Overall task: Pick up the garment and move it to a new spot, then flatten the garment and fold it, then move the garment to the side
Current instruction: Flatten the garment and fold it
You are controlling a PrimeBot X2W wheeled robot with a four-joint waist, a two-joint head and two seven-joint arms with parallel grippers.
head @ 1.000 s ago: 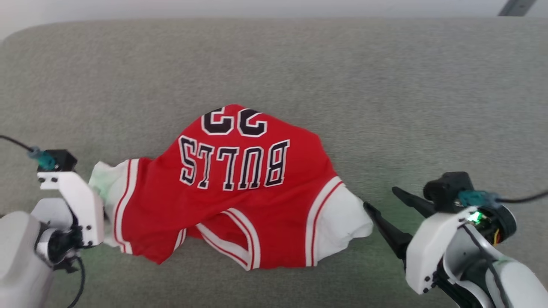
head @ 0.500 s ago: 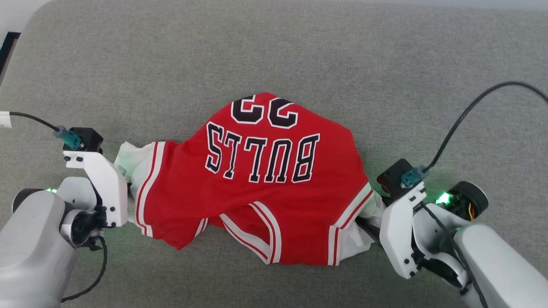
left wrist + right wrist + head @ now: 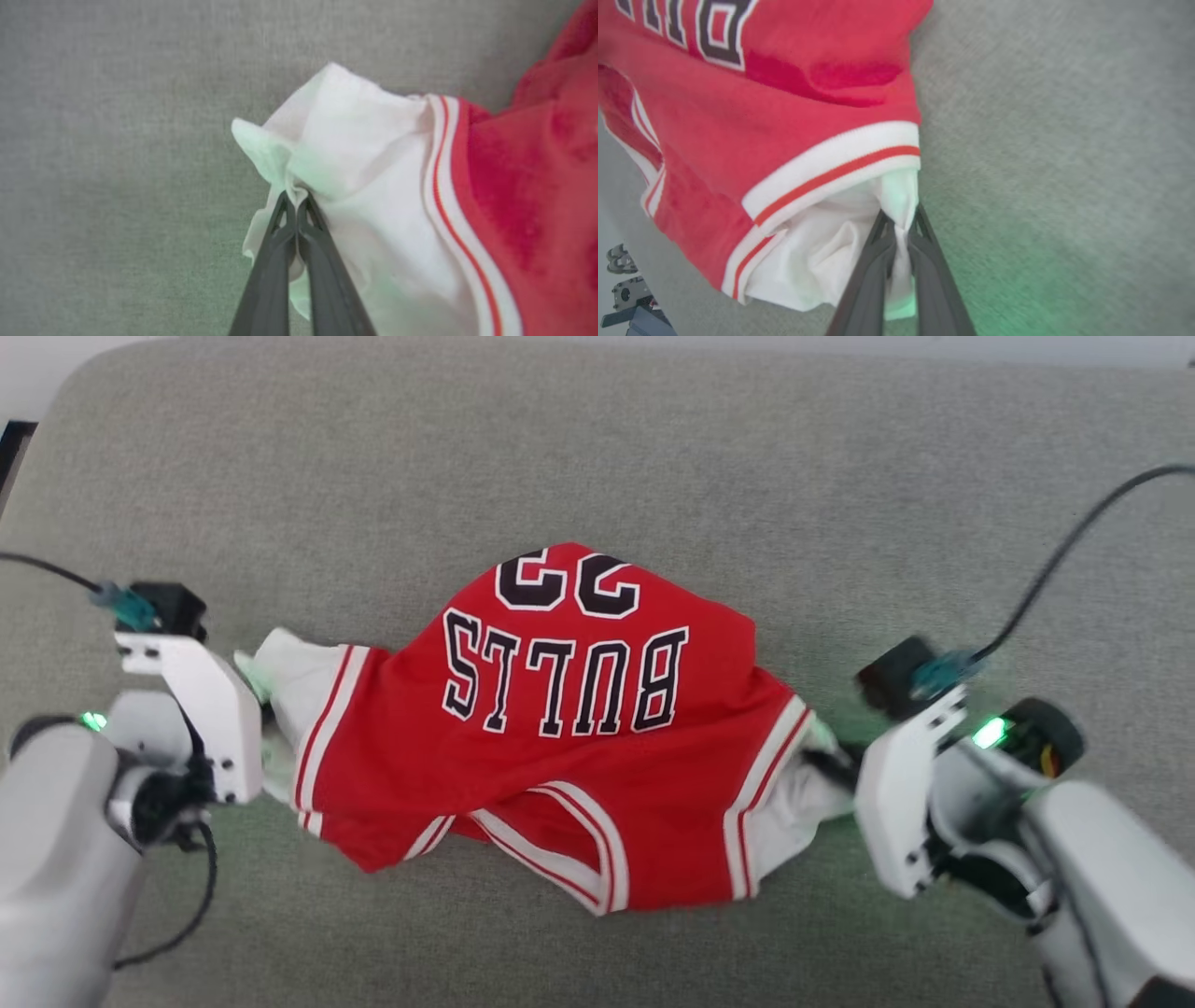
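Cushion (image 3: 597, 439), grey woven, lies under everything. Jersey (image 3: 560, 765) sits crumpled at its middle, red side up, "BULLS" upside down in head view, white sleeves (image 3: 355, 140) poking out both ends. Left gripper (image 3: 295, 201) is pinched tight on the sleeve at the jersey's left end. Right gripper (image 3: 900, 220) is clamped on the sleeve at the right end.

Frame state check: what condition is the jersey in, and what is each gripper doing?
garment: crumpled, neither flattened nor folded, white sleeves showing at both ends, over the grey surface.
left gripper: shut, pinching white fabric at the garment's left end.
right gripper: shut, pinching white fabric at the garment's right end.
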